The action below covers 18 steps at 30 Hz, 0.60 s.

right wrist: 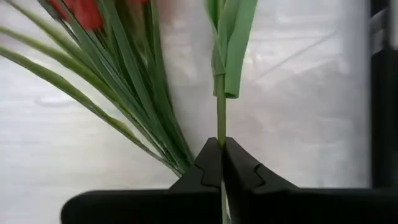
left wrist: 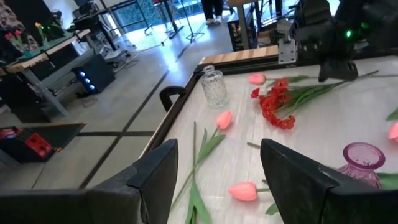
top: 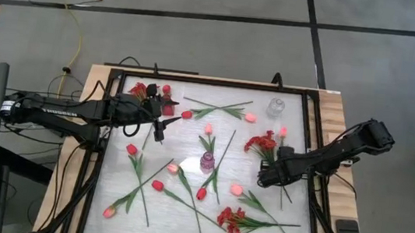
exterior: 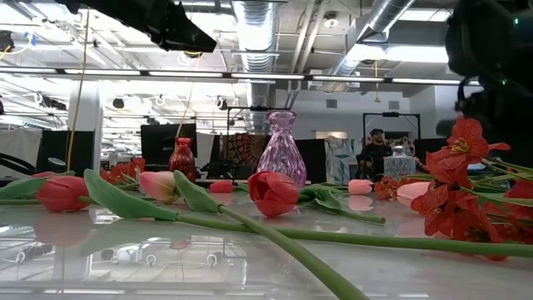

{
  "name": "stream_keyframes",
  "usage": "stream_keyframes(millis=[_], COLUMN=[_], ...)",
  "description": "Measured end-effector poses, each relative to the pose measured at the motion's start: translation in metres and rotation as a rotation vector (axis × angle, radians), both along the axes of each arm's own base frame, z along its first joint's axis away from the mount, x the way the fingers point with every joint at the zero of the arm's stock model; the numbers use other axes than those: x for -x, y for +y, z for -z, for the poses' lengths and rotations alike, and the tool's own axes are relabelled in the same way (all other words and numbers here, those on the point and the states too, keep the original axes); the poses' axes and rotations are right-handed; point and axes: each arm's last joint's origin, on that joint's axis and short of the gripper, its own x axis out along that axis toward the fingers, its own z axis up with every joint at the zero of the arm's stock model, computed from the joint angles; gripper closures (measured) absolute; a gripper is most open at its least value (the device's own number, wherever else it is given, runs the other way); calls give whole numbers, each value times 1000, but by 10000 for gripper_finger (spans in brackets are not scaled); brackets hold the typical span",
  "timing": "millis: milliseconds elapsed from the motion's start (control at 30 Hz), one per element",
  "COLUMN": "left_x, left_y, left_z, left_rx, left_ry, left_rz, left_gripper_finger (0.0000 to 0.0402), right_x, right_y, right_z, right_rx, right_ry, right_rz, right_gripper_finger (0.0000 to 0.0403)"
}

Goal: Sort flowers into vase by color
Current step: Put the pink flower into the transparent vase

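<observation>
Setting: a pale table (top: 189, 142) in a black frame, seen from above, with artificial flowers scattered across it.
Right gripper (right wrist: 222, 163): low over the table's right side; its two dark fingers are clenched on a thin green stem.
Held flower: a pink tulip (top: 282, 131) lying on the table, its stem running from the bloom to the pinched fingers, beside a red blossom bunch (top: 261, 144) whose long narrow leaves fan out just next to the grip.
Left gripper (left wrist: 217, 174): raised over the table's upper left part, fingers partly open, holding nothing.
Pink vase (top: 207, 162): upright near the table's middle, no flowers in it.
Red vase (top: 166, 105): upright near the upper left corner, beside red flowers.
Clear glass vase (top: 275, 107): upright near the far edge, right of centre, no flowers in it.
Other flowers: pink and red tulips (top: 157, 184) lie flat across the centre and lower left; a second red blossom bunch (top: 230, 219) lies near the lower edge.
</observation>
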Motion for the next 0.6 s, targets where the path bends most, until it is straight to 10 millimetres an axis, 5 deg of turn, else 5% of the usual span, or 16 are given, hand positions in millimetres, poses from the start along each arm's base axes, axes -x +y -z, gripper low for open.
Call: stream_keyframes(millis=[333,600], left_x=[0,0], left_y=[0,0], left_z=[0,0], left_rx=[0,0], left_ry=[2,1], left_rz=[0,-1], left_gripper_finger=[184,184], right_x=[-5,-12], right_y=[-1,-20], right_z=[-77,-124], right_rx=[197,754], right_ry=[-74,-312], right_rz=[-75,-261], right_gripper_finger=[371,368])
